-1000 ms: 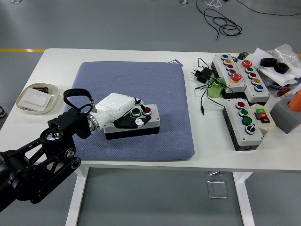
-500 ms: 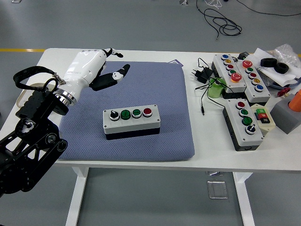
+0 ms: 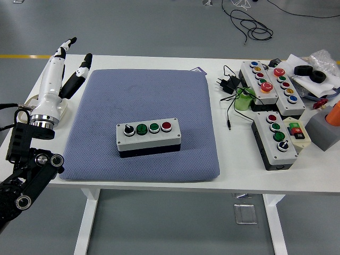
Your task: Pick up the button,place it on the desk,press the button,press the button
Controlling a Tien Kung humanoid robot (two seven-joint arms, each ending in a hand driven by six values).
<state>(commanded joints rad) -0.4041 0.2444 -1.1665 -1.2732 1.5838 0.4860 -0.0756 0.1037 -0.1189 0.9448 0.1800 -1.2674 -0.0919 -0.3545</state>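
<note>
A white button box (image 3: 149, 137) with a black base lies on the blue-grey pad (image 3: 142, 98) in the middle of the table. It carries a black knob, two green buttons and a red button in a row. My left hand (image 3: 65, 62) is raised at the pad's left edge, well clear of the box, with its white fingers (image 3: 81, 69) spread and holding nothing. My right arm is out of view.
Three more button boxes (image 3: 271, 79) and a small switch box (image 3: 296, 131) lie at the right with black cables and a plug (image 3: 227, 84). A white dish (image 3: 42, 111) sits at the left behind my arm. An orange and grey object (image 3: 328, 123) stands at the right edge.
My left hand has lifted off the button box and swung back to the left edge of the pad, fingers opening. The box has stayed in place.
</note>
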